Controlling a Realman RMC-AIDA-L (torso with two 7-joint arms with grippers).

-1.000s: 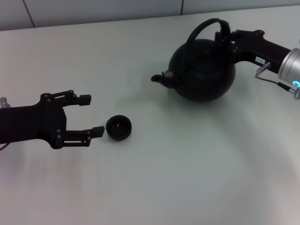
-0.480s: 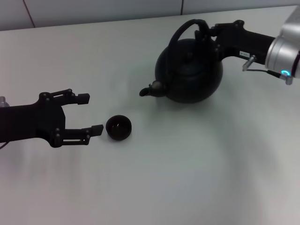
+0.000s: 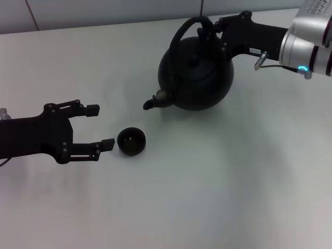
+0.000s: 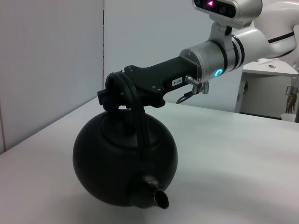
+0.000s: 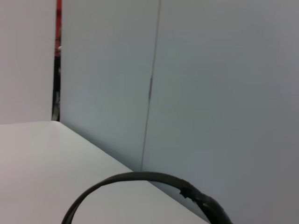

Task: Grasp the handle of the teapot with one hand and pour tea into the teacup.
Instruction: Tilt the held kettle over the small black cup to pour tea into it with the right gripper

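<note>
Right gripper (image 3: pixel 220 32) clamped on thin black arched handle (image 3: pixel 189 26) of round matte black teapot (image 3: pixel 196 78); tiny black teacup (image 3: pixel 131 141) lies at seven o'clock from spout. Left gripper (image 3: pixel 101 127) open beside cup.

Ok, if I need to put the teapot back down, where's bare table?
Bare table runs wide along the near side, right of the teacup, and at the far left corner. It is crowded at the cup, where the open left gripper sits beside it. The right gripper holds the teapot by its handle.
</note>
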